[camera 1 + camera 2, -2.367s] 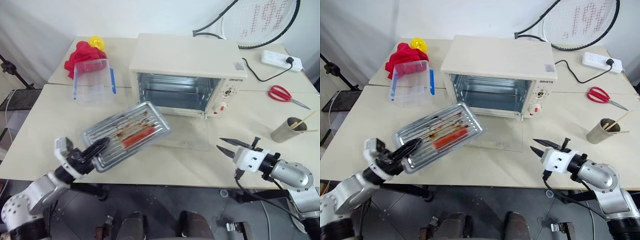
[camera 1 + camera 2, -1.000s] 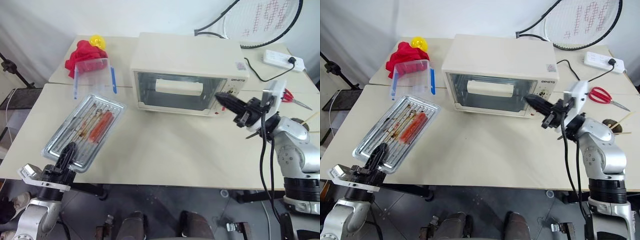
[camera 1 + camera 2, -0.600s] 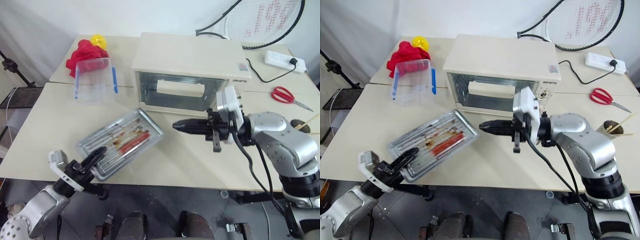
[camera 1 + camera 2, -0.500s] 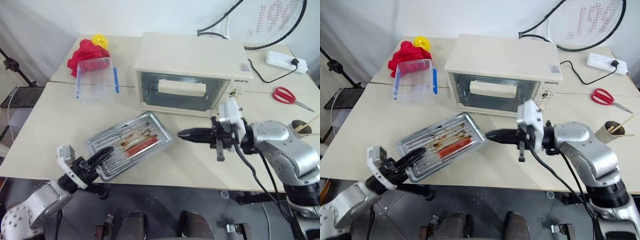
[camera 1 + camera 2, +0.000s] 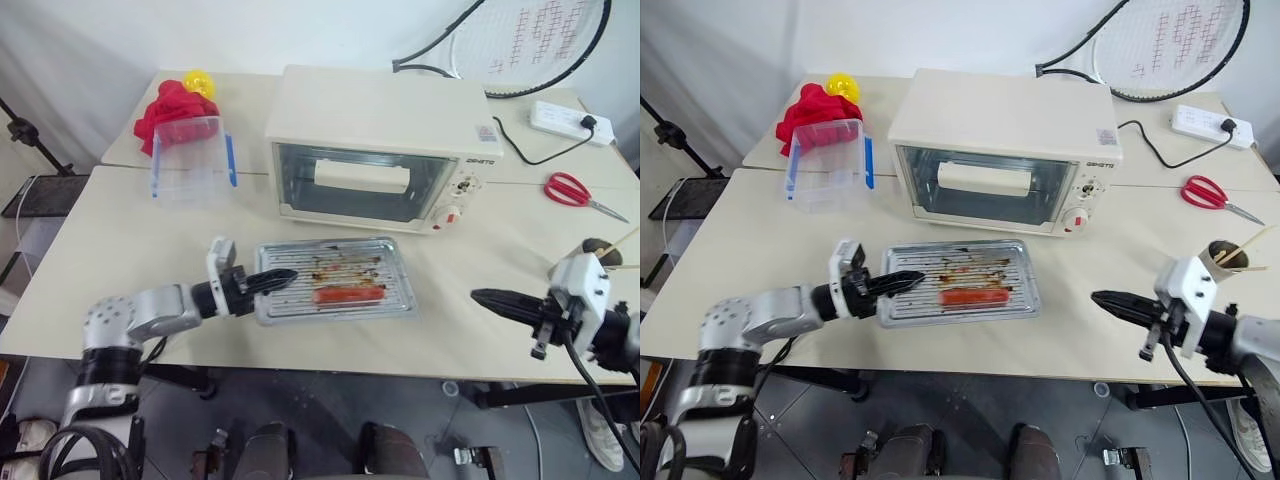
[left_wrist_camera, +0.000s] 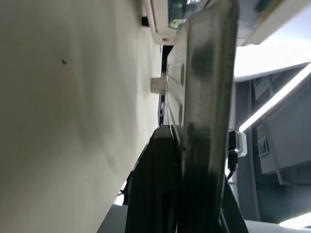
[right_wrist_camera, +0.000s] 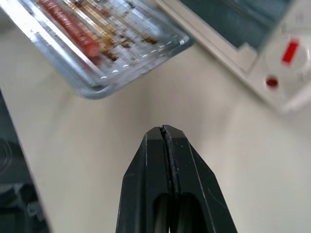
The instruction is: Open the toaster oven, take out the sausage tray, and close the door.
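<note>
The left gripper [image 6: 181, 141] rises as two black fingers [image 6: 153, 194] pinched onto the edge of the metal sausage tray [image 6: 206, 97], which runs away from the camera as a long grey, edge-on strip. Beside it stretches the pale tabletop [image 6: 68, 121]. At the far end of the tray stands the cream front of the toaster oven [image 6: 160, 12]. A small pale cylinder [image 6: 158, 85] sits farther off on the table.

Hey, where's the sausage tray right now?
In the head views, the sausage tray is held above the table just in front of the closed toaster oven. The left gripper is clamped on its left rim.
</note>
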Available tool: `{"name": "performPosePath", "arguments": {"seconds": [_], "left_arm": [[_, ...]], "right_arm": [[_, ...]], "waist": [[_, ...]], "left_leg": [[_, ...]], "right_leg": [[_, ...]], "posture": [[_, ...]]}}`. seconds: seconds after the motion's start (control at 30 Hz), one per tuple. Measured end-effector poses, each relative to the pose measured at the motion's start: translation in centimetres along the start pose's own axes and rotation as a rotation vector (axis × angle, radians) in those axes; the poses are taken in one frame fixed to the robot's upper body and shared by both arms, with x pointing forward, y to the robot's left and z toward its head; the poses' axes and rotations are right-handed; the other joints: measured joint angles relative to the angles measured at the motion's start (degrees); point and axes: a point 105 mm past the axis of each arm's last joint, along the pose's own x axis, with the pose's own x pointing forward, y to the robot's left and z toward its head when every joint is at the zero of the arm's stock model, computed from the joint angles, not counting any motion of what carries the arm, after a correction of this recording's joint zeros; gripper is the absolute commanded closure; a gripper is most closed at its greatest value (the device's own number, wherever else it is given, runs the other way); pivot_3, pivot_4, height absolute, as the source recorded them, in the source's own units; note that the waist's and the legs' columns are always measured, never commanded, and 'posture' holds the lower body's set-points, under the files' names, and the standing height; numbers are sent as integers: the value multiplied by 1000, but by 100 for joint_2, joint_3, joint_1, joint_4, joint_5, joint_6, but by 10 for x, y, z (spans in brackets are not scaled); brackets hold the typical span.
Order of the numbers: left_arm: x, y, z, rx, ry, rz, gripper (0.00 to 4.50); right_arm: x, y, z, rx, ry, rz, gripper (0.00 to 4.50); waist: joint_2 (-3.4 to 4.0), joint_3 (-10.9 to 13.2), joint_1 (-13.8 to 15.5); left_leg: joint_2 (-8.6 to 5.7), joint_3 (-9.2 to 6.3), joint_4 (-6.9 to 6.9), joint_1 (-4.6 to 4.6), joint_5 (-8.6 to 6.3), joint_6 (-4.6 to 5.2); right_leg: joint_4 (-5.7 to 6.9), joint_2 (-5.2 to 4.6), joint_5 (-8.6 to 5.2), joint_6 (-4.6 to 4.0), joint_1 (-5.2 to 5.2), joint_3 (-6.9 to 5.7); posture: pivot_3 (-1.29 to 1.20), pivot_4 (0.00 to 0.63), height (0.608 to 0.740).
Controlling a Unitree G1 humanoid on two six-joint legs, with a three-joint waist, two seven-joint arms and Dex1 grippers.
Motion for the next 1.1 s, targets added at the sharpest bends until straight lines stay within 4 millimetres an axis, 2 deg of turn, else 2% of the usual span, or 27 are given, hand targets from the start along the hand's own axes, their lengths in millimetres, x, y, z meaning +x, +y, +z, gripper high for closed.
{"name": "performPosePath", "arguments": {"seconds": [0.07, 0.23, 0.4, 0.5, 0.63, 0.77, 0.93, 1.03, 1.1], "left_arm": [[15, 1, -1, 38, 43, 28, 4500], [36, 10, -5, 123, 116, 98, 4500], [46, 12, -1, 147, 113, 100, 4500], [48, 13, 0, 155, 107, 94, 3849], [44, 19, 2, 225, 107, 136, 2668], [30, 17, 2, 387, 154, 189, 1510], [14, 11, 6, 532, 123, 179, 97], [-13, 10, 12, 740, 107, 220, 40], [-28, 0, 15, 906, 46, 159, 40]], "right_arm": [[-9, 3, -5, 7, 24, -21, 4477], [-23, 15, -11, 30, 52, -59, 4477], [-25, 23, -6, 27, 37, -57, 4477], [-25, 29, -8, 51, 39, -45, 4500], [-23, 32, -4, 42, 24, -44, 4500], [-21, 33, -4, 44, 19, -37, 4500], [-14, 35, -1, 43, -1, -7, 4500], [-11, 36, -2, 48, -4, 12, 4500], [-9, 38, -2, 51, -7, 30, 4500]], "waist": [[0, 0, 15], [2, -1, 35], [10, -6, 119], [11, -7, 122], [8, -5, 86], [8, -4, 57], [7, -4, 43], [6, -2, -3], [8, -3, -27]], "left_leg": [[0, 11, -2, 1, 0, 0], [0, 30, -14, 11, 0, 0], [-2, 39, -4, 25, 0, 0], [-2, 40, -5, 25, -1, 0], [1, 42, -14, 23, -1, -1], [1, 53, -28, 22, -1, -1], [3, 53, -28, 23, -1, -1], [4, 54, -40, 23, -2, -1], [5, 54, -49, 24, -2, -2]], "right_leg": [[-2, 1, 0, 1, -2, 1], [-9, 2, 1, 2, -3, 13], [-8, -2, 8, 14, 5, 34], [-6, -3, 8, 14, 2, 37], [-7, -1, 8, 15, -6, 40], [-13, 2, 8, 14, -13, 42], [-15, 2, 8, 14, -13, 43], [-19, 2, 7, 13, -17, 44], [-25, 1, 7, 13, -19, 48]], "posture": [[0, 150, 740], [0, 150, 740], [0, 150, 740], [0, 150, 740], [0, 150, 740], [0, 150, 740], [0, 150, 740], [0, 150, 740], [0, 150, 740]]}}
